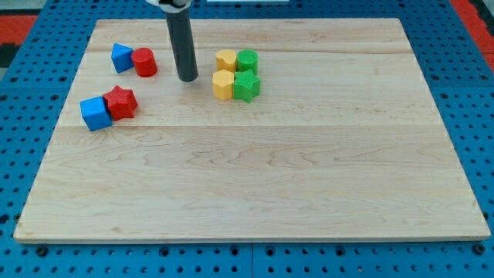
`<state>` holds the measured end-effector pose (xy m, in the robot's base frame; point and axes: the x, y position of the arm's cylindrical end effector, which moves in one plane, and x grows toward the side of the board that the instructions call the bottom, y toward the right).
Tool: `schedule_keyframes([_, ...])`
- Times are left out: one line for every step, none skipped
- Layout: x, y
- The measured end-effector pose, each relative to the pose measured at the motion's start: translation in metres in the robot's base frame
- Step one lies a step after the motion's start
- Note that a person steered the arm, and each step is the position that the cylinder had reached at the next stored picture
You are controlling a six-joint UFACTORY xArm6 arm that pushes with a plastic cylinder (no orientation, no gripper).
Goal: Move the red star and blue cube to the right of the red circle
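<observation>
The red star [121,102] lies at the board's left, touching the blue cube [96,113] on its left. The red circle [144,62] stands above them, touching a blue triangular block [121,58] on its left. My tip [187,79] rests on the board to the right of the red circle, a short gap away, and up and to the right of the red star. It touches no block.
Two yellow blocks [225,60] [223,85] and two green blocks [247,61] [246,86] sit in a tight cluster just right of my tip. The wooden board [255,177] lies on a blue pegboard surface.
</observation>
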<state>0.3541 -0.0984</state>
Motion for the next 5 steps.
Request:
schedule_keyframes([0.042,0.019])
schedule_keyframes([0.1,-0.017])
schedule_keyframes([0.105,-0.119])
schedule_keyframes([0.091,-0.199])
schedule_keyframes([0.069,-0.177])
